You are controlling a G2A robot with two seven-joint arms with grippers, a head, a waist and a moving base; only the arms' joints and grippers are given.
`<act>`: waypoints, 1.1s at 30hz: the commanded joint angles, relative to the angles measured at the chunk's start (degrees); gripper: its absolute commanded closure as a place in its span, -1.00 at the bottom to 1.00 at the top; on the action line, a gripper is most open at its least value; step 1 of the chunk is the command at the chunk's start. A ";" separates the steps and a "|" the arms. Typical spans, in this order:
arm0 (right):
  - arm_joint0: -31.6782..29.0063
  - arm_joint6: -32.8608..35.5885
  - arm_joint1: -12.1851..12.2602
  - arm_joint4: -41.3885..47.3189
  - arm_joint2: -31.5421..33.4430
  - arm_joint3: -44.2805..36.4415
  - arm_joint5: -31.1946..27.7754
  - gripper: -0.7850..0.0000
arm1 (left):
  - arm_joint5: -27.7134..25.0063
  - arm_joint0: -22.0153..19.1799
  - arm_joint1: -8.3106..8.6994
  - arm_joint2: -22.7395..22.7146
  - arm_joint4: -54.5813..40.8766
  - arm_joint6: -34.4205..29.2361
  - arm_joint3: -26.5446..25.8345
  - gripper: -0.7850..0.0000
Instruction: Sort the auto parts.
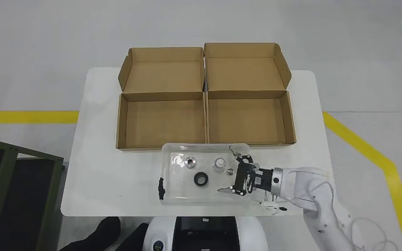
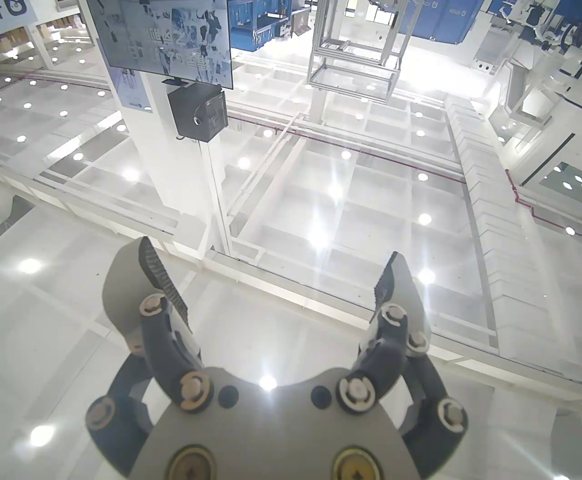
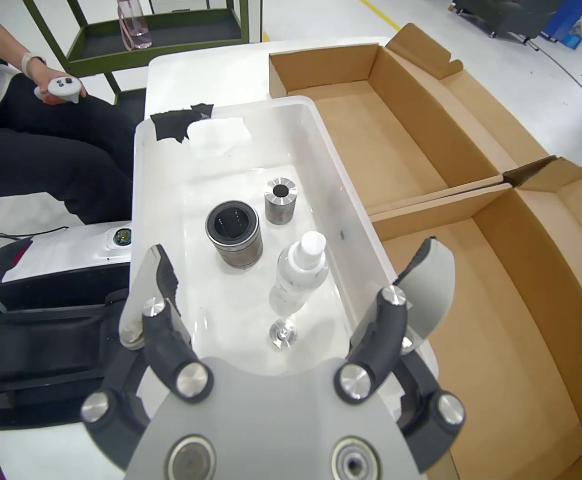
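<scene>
A clear plastic bin (image 1: 173,188) at the table's front edge holds the parts. Inside stand a dark linear bearing (image 3: 234,234), a small steel cylinder (image 3: 280,200) with a black bore, a white spray bottle (image 3: 302,268) and a small metal knob (image 3: 282,334). In the top view the bearing (image 1: 201,180), the cylinder (image 1: 189,164) and the bottle (image 1: 219,163) sit mid-bin. My right gripper (image 3: 293,250) hangs open over the bin's right end (image 1: 231,176), empty, with the bottle and knob closest to it. My left gripper (image 2: 269,251) is open, empty and points up at a ceiling.
Two open cardboard boxes lie side by side behind the bin, the left box (image 1: 162,119) and the right box (image 1: 250,119), both with flaps folded back. Black tape (image 3: 175,122) marks the bin's left rim. A green cart (image 3: 159,36) stands off the table.
</scene>
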 commanded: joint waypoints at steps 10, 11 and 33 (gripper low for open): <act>3.13 5.59 0.24 -1.77 -3.64 1.22 1.61 -0.85 | 0.00 0.00 0.00 0.00 0.00 0.00 0.00 -1.00; 3.44 6.37 0.26 -1.73 -3.94 1.36 1.65 -0.86 | 0.00 0.00 0.00 0.00 0.00 0.00 0.00 -1.00; 7.35 11.22 0.74 -2.10 -7.85 4.17 4.72 0.22 | 0.00 0.00 0.00 0.00 0.00 0.00 0.00 -1.00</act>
